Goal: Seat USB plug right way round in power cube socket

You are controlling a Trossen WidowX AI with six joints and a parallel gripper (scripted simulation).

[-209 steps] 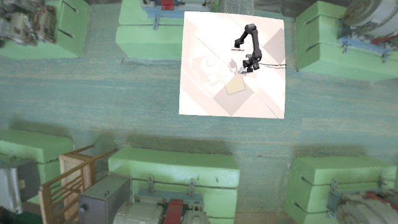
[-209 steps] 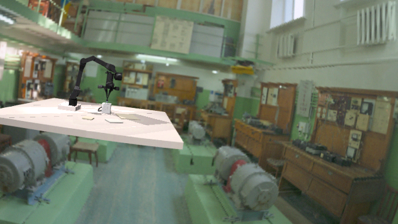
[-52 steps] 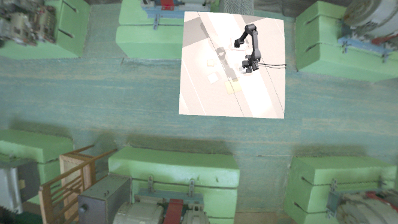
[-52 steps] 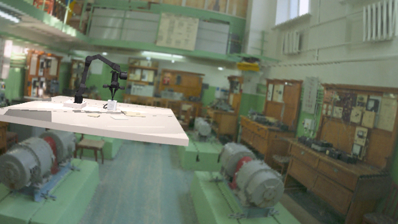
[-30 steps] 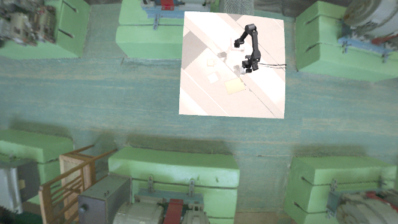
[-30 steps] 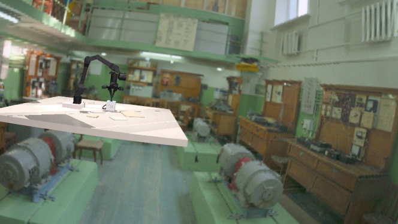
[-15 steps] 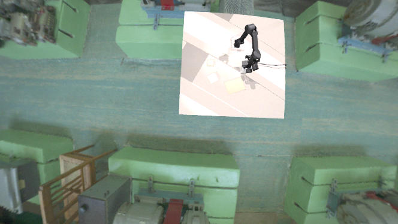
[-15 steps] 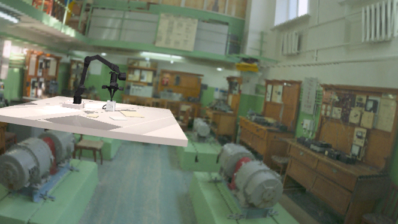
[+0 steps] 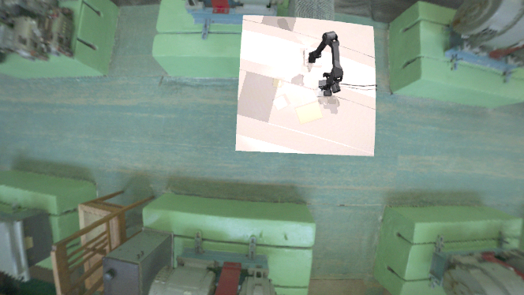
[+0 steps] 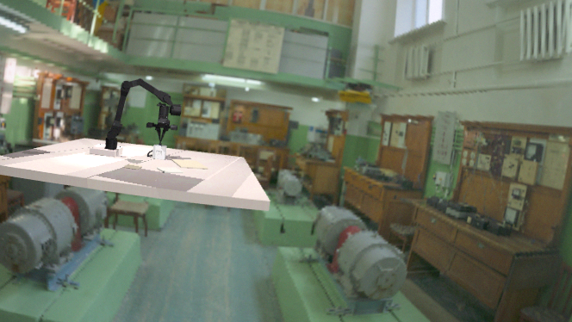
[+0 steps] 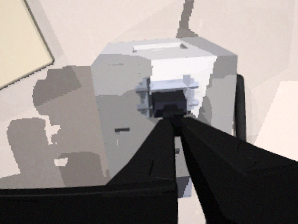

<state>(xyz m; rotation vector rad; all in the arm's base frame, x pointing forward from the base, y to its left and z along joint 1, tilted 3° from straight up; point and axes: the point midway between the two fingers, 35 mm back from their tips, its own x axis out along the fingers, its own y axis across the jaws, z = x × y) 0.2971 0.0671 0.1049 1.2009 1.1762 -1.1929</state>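
The power cube [image 10: 159,152] [image 11: 119,112] is a pale box standing on the table, seen from above in the wrist view. The dark USB plug [image 11: 169,102] is at the socket [image 11: 173,85] on its top, whose pale blue-grey surround shows around it. My gripper [image 11: 174,128] [image 10: 160,143] points down over the cube, its fingertips nearly together and shut on the plug's near end. How deep the plug sits and which way round it is cannot be told. In the top view the arm hides most of the cube.
A pale yellow sheet [image 9: 308,113] [image 10: 190,164] [image 11: 20,42], a white square [image 9: 281,102] [image 10: 169,170] and a small tan square [image 9: 277,83] [image 10: 131,166] lie near the cube. A black cable [image 11: 241,107] runs beside the cube. Shadows fall across the table [image 9: 308,138].
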